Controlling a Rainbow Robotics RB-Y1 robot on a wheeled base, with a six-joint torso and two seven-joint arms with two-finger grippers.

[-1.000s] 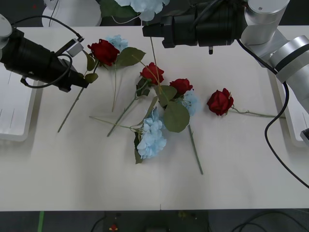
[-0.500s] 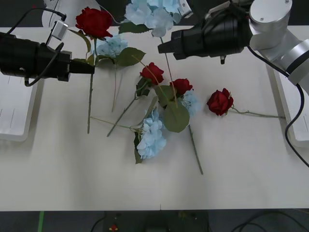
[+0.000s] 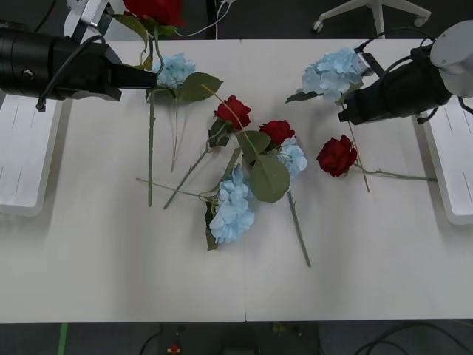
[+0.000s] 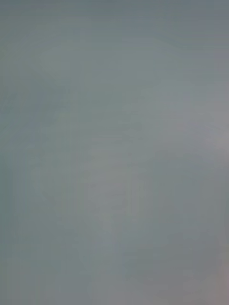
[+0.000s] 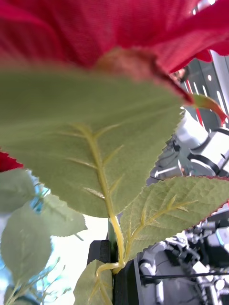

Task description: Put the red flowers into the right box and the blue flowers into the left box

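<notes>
My left gripper [image 3: 146, 78] is shut on the stem of a red flower [image 3: 155, 9] lifted above the table's back left. Its stem hangs down over the tabletop. In the left wrist view the bloom [image 5: 114, 28] and leaves loom close above the black fingers [image 5: 125, 281]. My right gripper [image 3: 346, 111] holds a blue flower [image 3: 332, 72] by its stem at the right. Three red flowers [image 3: 233, 111] [image 3: 277, 132] [image 3: 337, 155] and three blue flowers [image 3: 175, 69] [image 3: 231, 207] [image 3: 293, 157] lie mid-table. The left box [image 3: 22, 159] and right box [image 3: 451, 170] sit at the table's ends.
The loose flowers lie tangled, stems and leaves crossing at the table's middle. A chair base [image 3: 373, 11] and cables stand on the dark floor beyond the far edge. The table's front edge is bare white surface [image 3: 133, 274].
The left gripper lifted its red flower higher and farther back, stem swinging upright. The right gripper carried the blue flower from the back centre over to the right side.
</notes>
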